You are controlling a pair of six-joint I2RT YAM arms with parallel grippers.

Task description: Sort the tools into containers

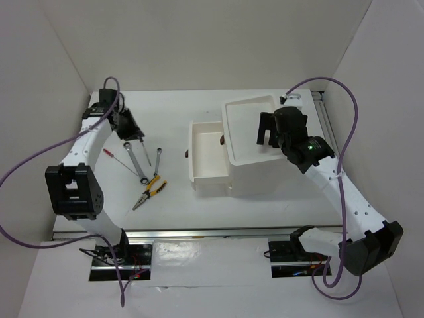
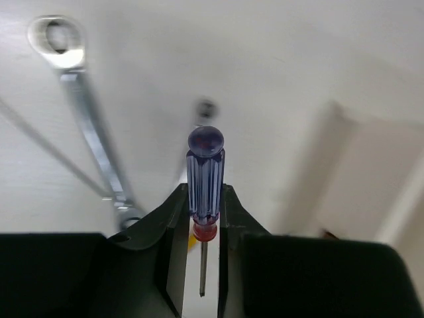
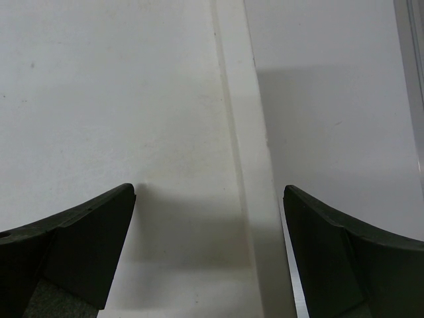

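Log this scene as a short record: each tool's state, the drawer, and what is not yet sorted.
left tool: shut on blue-handled screwdriver
right tool: open, holding nothing, over the top tray
drawer: pulled out of the white box unit, toward the left arm's side
not yet sorted: red-handled screwdriver, long wrench, short wrench, yellow-black pliers, all lying on the table

White links (image 1: 348, 195), black joints (image 1: 73, 192), purple cables (image 1: 119, 281), black right claw (image 3: 209, 192), green wrist light (image 1: 309, 147).

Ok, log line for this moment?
left gripper: shut on blue screwdriver | right gripper: open over tray | drawer: open | pliers: on table
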